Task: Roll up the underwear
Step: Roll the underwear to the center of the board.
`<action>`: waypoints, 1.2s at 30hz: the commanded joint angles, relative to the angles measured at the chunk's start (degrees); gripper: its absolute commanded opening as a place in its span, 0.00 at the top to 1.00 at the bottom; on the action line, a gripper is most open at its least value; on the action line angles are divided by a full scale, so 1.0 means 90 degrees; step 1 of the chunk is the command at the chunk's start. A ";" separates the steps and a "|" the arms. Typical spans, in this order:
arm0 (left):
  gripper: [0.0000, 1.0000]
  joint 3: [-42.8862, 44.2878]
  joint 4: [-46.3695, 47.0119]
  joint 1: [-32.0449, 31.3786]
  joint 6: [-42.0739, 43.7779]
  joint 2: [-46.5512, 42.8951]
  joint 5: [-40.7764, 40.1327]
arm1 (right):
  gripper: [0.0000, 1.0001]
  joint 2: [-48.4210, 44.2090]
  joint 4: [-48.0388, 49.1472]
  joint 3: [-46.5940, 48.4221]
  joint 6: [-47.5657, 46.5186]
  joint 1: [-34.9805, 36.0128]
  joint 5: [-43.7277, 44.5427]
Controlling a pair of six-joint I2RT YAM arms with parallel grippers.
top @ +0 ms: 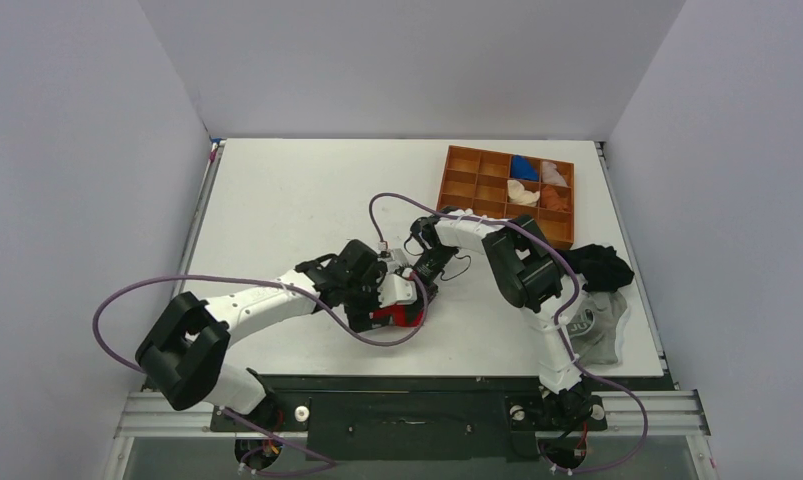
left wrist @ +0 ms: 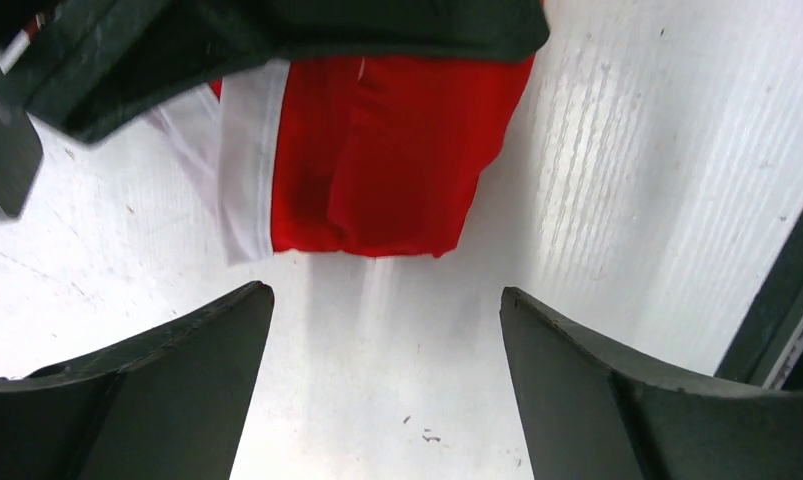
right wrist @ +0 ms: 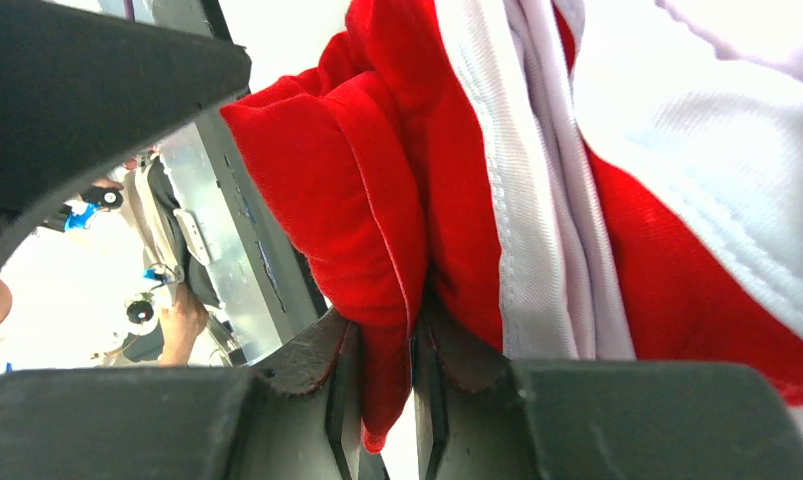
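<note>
Near edge, top view: left arm [top: 267, 300] and right arm [top: 522, 270] reaching inward over the white table [top: 297, 200], meeting around its middle.

At the left gripper [left wrist: 385, 300]: spread wide, gripping nothing. Fingers [left wrist: 192, 350] clear of all cloth, bare table between them. Just ahead of the fingertips, centred on the gap: the underwear [left wrist: 377, 150], red, with a white band down the side to this hand's left. Near hem low over the table; contact there not clear.

At the right gripper [right wrist: 414, 370]: clamped tight on the underwear. A fold of red fabric pinched between the two pads [right wrist: 312, 365], a red tip poking out on the wrist side of the pinch. Past the pinch, bunched red folds and white trim crowding the view to this hand's right. From the left wrist, shows as a dark shape over the far part of the underwear, straight ahead of the left fingers.

From above: both grippers close together, the red bundle directly under them and slightly to their near side.

Further out, behind the right hand and beside that arm: black garment [top: 602, 265] at the table's right edge, and just beside it on the near side the grey garment [top: 597, 325] with white lettering. Both well apart from the underwear.

Farthest: orange-brown compartment tray [top: 469, 182], beyond the right gripper and off to its right, near the far right corner. Blue, white and rust cloth scraps [top: 523, 190] in its right-hand compartments.
</note>
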 commanded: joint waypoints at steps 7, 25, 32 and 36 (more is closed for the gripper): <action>0.17 0.0412 -0.0925 0.0813 0.0108 0.0317 0.1999 | 1.00 0.0006 0.0610 0.0174 -0.0417 0.0091 0.0847; 0.17 0.0177 -0.0266 0.0601 -0.0265 -0.0100 0.1856 | 1.00 -0.0345 0.0506 0.0333 -0.0608 0.0610 0.1424; 0.17 -0.0125 0.0297 0.0226 -0.0417 -0.0145 0.1494 | 1.00 -0.0192 0.0417 0.0462 -0.0638 0.0630 0.1362; 0.16 -0.0241 0.0688 0.0055 -0.0471 -0.0109 0.1289 | 1.00 -0.0134 0.0374 0.0493 -0.0661 0.0624 0.1352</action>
